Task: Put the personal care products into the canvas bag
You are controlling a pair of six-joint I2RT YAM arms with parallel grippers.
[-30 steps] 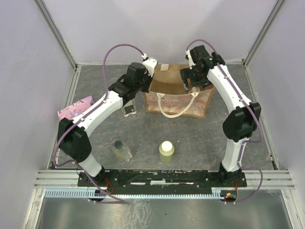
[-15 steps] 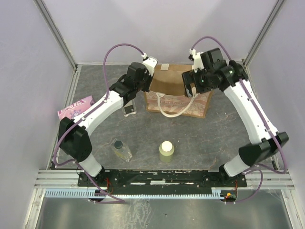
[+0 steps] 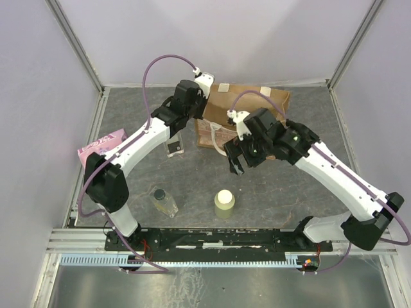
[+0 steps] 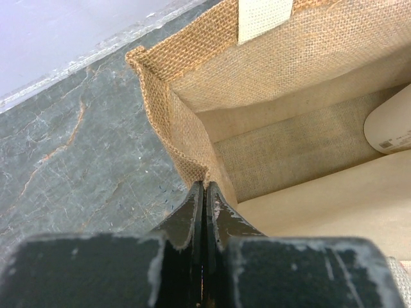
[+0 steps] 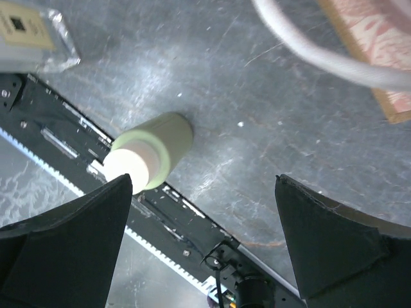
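Note:
The canvas bag [image 3: 260, 97] stands at the back of the table. My left gripper [image 3: 201, 110] is shut on the bag's left rim; in the left wrist view the closed fingertips [image 4: 204, 187] pinch the burlap edge [image 4: 168, 109]. A cream bottle [image 4: 392, 122] lies inside the bag. My right gripper [image 3: 234, 162] is open and empty in front of the bag, above the table. The pale yellow-green bottle with a white cap [image 3: 224, 204] stands near the front; in the right wrist view it [image 5: 154, 149] is left of the gripper [image 5: 202, 186]. One clear bottle [image 3: 164, 201] stands front left, another [image 3: 173, 146] stands under the left arm.
A flat pink packet [image 3: 101, 145] lies at the left edge. The bag's cream handle [image 5: 321, 54] hangs over its patterned front panel [image 5: 379, 45]. The arms' base rail [image 3: 218, 239] runs along the front. A clear bottle [image 5: 26, 29] shows at the right wrist view's top left.
My right arm has pulled out from over the bag and swung forward to the middle of the table, jaws open. My left gripper still holds the bag rim.

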